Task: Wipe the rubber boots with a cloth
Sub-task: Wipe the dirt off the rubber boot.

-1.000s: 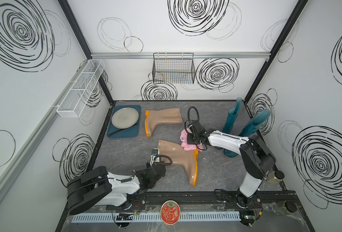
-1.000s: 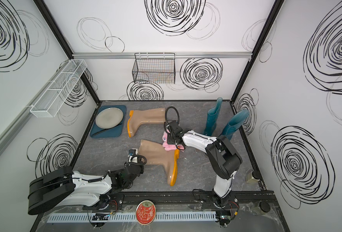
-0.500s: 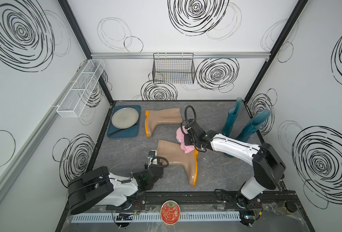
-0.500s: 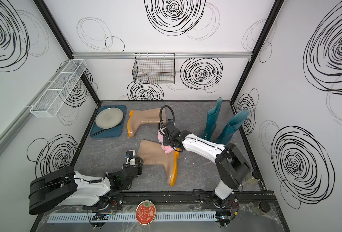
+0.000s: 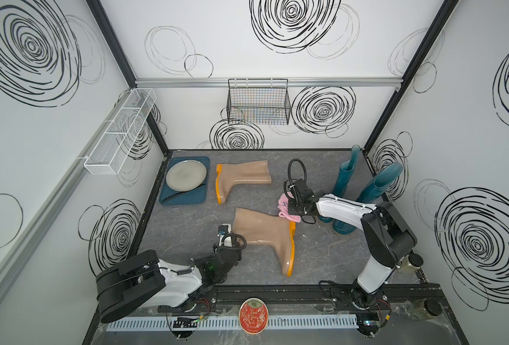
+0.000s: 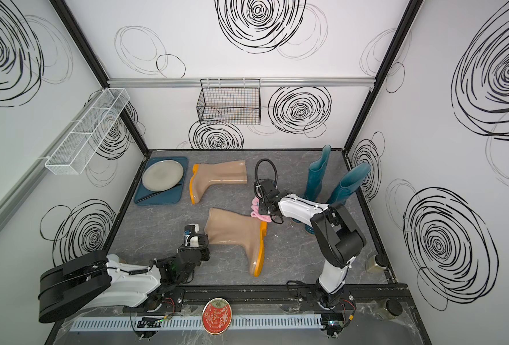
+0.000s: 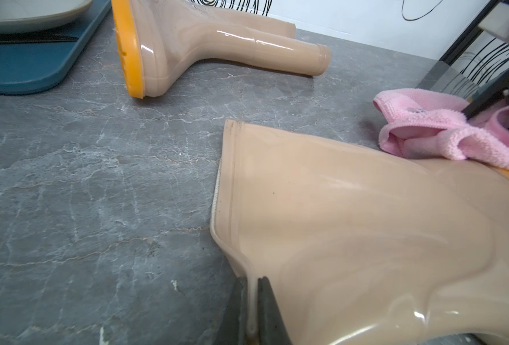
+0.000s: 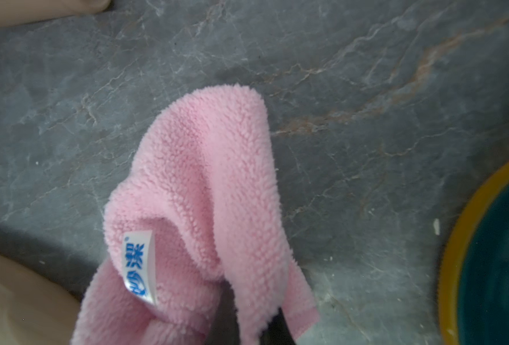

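Observation:
A beige rubber boot [image 5: 265,233] [image 6: 235,230] [image 7: 366,224] lies on its side mid-floor, orange sole to the right. My left gripper [image 7: 251,301] [image 5: 232,239] is shut on the rim of its shaft opening. A second beige boot [image 5: 241,179] [image 7: 187,44] lies farther back. Two teal boots [image 5: 346,176] [image 5: 378,185] stand upright at the right wall. The pink cloth [image 5: 286,207] [image 6: 259,210] [image 8: 211,194] hangs bunched from my right gripper [image 8: 247,316], which is shut on it. The cloth touches the near boot's heel [image 7: 426,134].
A teal tray [image 5: 184,195] with a grey plate [image 5: 186,176] and a dark utensil sits at the back left. Wire baskets [image 5: 257,103] [image 5: 121,134] hang on the walls. A red tin [image 5: 252,315] lies on the front rail, and jars [image 5: 410,263] stand at the front right.
My right gripper carried the cloth a little left along the near boot, then back right to its heel. The left gripper kept its hold and barely moved.

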